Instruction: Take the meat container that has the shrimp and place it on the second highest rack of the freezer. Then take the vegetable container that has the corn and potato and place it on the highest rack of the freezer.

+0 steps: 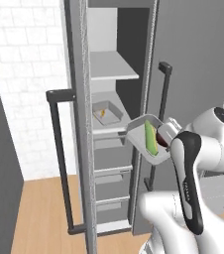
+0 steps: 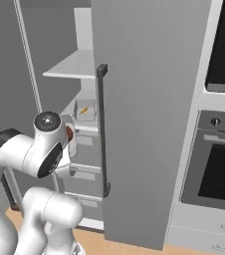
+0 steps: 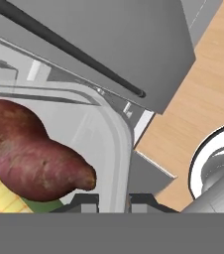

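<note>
Where fingers (image 3: 113,201) pinch: smooth rounded tray rim (image 3: 119,144)

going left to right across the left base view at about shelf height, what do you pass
freezer door handle → meat container with the shrimp on the second highest rack → vegetable container with the corn → potato → arm's white wrist

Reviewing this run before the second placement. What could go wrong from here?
1. The vegetable container is tilted steeply, held at its rim; the corn and potato could slide out.
2. It sits level with the second highest rack, where the shrimp tray rests; lifting to the highest rack could clip that shelf's edge or the freezer door.
</note>
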Available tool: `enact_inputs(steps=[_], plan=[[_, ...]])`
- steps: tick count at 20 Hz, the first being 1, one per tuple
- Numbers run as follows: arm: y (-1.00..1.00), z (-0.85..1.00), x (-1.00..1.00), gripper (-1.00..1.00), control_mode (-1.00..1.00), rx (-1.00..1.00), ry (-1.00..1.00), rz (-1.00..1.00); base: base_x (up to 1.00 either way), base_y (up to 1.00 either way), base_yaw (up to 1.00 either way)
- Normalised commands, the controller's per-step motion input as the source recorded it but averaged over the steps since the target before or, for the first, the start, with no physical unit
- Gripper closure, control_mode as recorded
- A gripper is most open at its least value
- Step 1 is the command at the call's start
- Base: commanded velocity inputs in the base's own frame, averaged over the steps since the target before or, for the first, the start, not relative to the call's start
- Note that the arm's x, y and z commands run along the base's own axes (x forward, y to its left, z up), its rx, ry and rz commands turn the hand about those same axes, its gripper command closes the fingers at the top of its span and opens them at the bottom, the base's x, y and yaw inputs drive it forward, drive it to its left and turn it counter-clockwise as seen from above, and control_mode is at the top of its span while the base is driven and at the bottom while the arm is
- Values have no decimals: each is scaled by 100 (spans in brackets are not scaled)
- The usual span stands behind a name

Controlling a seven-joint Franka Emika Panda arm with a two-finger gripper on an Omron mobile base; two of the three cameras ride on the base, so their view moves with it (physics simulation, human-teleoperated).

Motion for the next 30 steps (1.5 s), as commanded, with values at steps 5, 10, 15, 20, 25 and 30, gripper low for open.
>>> enact_inputs(steps=[5,10,15,20,25,30], plan=[[0,0,0,100,100,0,0,0,34,37,0],[0,0,0,100,100,0,0,0,36,12,0],[0,0,0,100,100,0,0,0,40,27,-1],[3,0,0,100,-100,-1,0,-2,14,16,-1],[5,18,0,100,-100,0,-6,-10,0,0,0],[0,69,0,100,-100,11,-12,-9,0,0,0]])
